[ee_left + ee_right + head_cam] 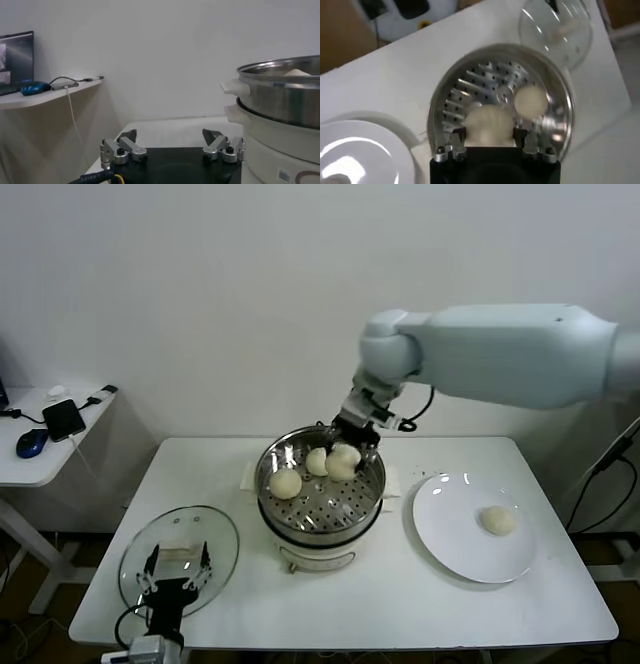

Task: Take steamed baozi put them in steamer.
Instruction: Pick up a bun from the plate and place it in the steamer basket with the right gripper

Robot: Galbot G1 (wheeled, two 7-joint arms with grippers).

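Note:
The steel steamer (322,536) stands mid-table on its white base. Two baozi (285,482) (316,461) lie on its perforated tray. My right gripper (352,439) hangs over the steamer's far side, shut on a third baozi (345,461) held just above the tray. In the right wrist view this baozi (489,125) sits between the fingers (457,134), over the steamer (561,102), with one bun (530,99) beyond. A fourth baozi (497,520) lies on the white plate (450,534). My left gripper (178,567) is open and empty at the front left.
The glass lid (215,534) lies flat at the front left, under the left gripper (169,134). The steamer's wall (285,100) rises close beside that gripper. A side table (40,459) with a phone and a mouse stands at the far left.

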